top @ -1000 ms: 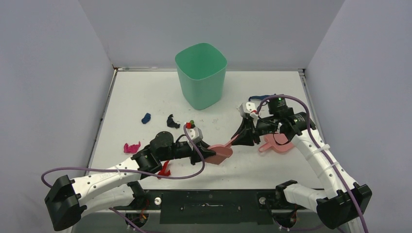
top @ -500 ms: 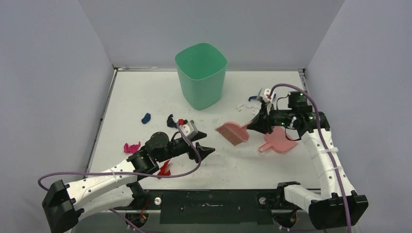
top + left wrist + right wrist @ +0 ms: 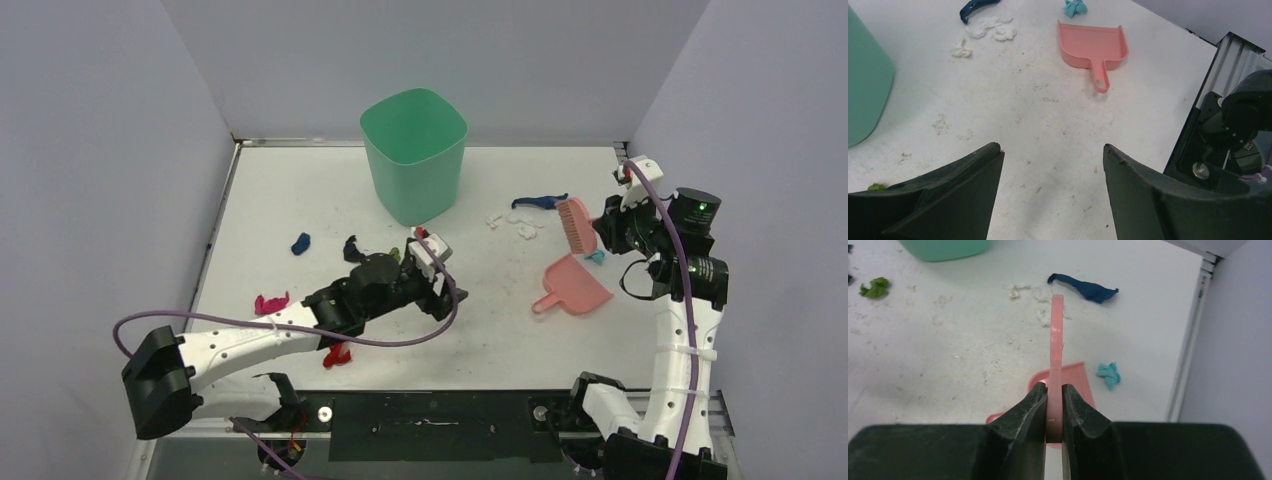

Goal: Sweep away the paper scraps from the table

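The brush (image 3: 575, 225) is clamped by its handle between the closed fingers of the right gripper (image 3: 1054, 412) and is held edge-on at the right side of the table (image 3: 300, 190). Whether its bristles touch the surface cannot be told. The dustpan (image 3: 575, 285) is lying flat on the table just in front of the brush, with its handle pointed toward the middle of the table.

The left gripper (image 3: 1053, 195) is spread wide with nothing between its fingers, and it is held over the middle of the table, in front of the green bin (image 3: 413, 155).

The paper scraps are scattered in two groups. On the right, a dark blue strip (image 3: 538, 201) and some white bits (image 3: 520, 225) are seen beyond the dustpan, between the bin and the brush. A light blue scrap (image 3: 596, 257) is lying just beside the dustpan's open edge.

On the left, a dark blue scrap (image 3: 301, 242) and a black scrap (image 3: 354, 250) are lying near each other. A green scrap (image 3: 875, 287) is found close to the bin. A magenta scrap (image 3: 270, 303) and a red scrap (image 3: 337, 354) are nearer the front edge — the red one partly hidden under the left arm.
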{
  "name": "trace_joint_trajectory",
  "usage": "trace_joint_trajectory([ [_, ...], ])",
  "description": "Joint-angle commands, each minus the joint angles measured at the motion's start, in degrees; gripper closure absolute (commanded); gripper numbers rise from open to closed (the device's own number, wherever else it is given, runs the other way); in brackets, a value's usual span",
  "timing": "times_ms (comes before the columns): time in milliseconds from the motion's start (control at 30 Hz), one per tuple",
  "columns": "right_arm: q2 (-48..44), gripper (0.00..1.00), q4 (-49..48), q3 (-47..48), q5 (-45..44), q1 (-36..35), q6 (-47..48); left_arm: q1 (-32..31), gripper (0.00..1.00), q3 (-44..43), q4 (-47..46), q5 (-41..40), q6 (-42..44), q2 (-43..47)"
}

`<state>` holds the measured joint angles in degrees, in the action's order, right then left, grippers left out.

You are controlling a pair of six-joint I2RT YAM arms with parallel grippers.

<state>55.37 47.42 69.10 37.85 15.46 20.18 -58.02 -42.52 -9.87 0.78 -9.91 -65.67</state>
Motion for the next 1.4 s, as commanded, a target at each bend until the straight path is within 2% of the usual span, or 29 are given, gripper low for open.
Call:
trace_joint_trajectory([
  [0,-0.1,0.95,-4.8,2.6,-13.7,0.4,-3.2,-8.3,0.28,-9.8,1.0,-12.3,3.9,-8.4],
  [100,0.7,0.95,-5.0,2.9,-17.9,0.6,-2.0,-11.6,0.27,-16.4,1.2,-16.2,4.2,-17.1],
  [267,1.5,0.95,-4.3,1.6,-21.3,1.0,0.8,-12.9,0.27,-26.0,-1.6,-10.9,4.1,-30.7],
  [533,-0.2,0.95,-4.4,-1.1,-22.4,2.3,3.4,-13.0,0.30,-38.3,-1.1,-8.7,3.9,-45.8],
  [1067,-1.6,0.95,-3.7,-3.6,-21.9,2.8,4.3,-12.2,0.33,-43.6,-3.5,-6.5,3.1,-57.5],
  [1367,-0.9,0.95,-2.6,-3.1,-22.2,2.9,5.0,-12.1,0.44,-49.2,-2.2,-8.1,3.7,-62.1],
])
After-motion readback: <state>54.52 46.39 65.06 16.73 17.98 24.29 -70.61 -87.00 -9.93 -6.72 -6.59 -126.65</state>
